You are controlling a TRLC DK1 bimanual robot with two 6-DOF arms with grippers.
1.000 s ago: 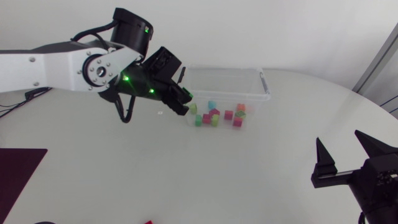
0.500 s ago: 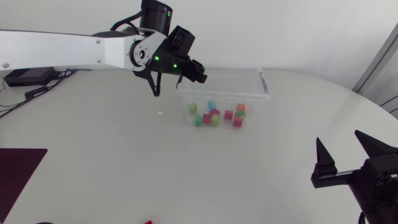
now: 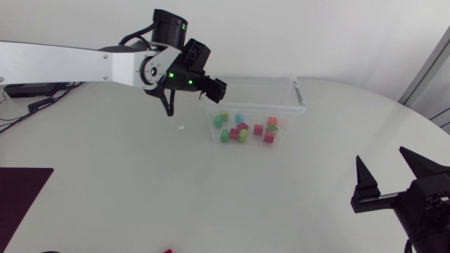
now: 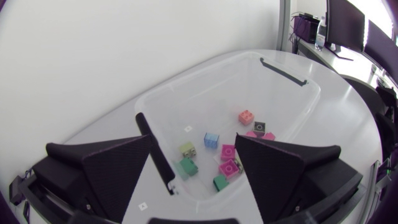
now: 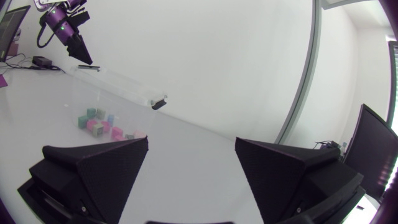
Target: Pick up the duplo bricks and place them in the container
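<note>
Clear plastic container (image 3: 299,107) stands on the white table (image 3: 140,183), holding a loose cluster of green, pink, blue and orange bricks (image 3: 242,128) on its floor. The left fingers (image 4: 118,171) hang over the container's left end, spread wide with nothing between them. The right fingers (image 3: 365,186) sit well apart from the container, also wide and empty.

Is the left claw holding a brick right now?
No, the left gripper is wide open and empty; the bricks lie in the container below it.
</note>
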